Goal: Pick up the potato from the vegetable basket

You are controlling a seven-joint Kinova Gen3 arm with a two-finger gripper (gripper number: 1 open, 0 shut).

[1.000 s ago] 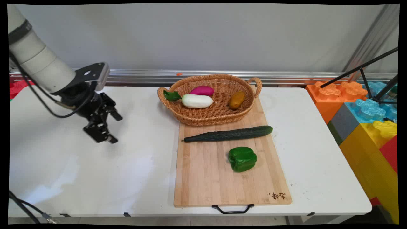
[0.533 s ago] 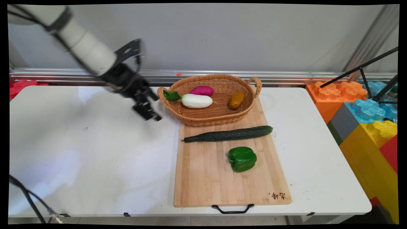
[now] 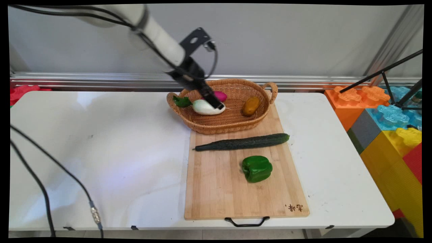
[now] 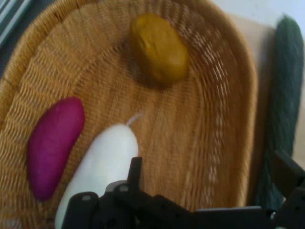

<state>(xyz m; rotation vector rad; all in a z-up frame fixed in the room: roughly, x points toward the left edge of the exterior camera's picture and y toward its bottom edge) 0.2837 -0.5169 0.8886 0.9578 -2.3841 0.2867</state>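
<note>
My gripper point(image 3: 216, 104) hangs over the left half of a wicker basket point(image 3: 233, 125), just above a white radish point(image 3: 202, 107) with green leaves. In the hand view the gripper point(image 4: 209, 174) is open, with bare basket weave point(image 4: 209, 119) between the fingers and the radish point(image 4: 102, 162) by the left finger. A purple sweet potato point(image 3: 221, 95) point(image 4: 52, 143) lies beside the radish. A brown potato point(image 3: 251, 105) point(image 4: 159, 47) rests at the basket's right end. Nothing is held.
The basket's front sits on a wooden cutting board point(image 3: 216, 192), which also bears a long cucumber point(image 3: 243, 142) point(image 4: 286, 86) and a green pepper point(image 3: 257, 168). Large coloured blocks point(image 3: 388, 121) and a black tripod point(image 3: 395, 84) stand at the right. Black cables point(image 3: 50, 168) hang over the table's left.
The arm has swung from the table's left side to the right, bringing the gripper from beside the basket's left handle to over the radish inside it.
</note>
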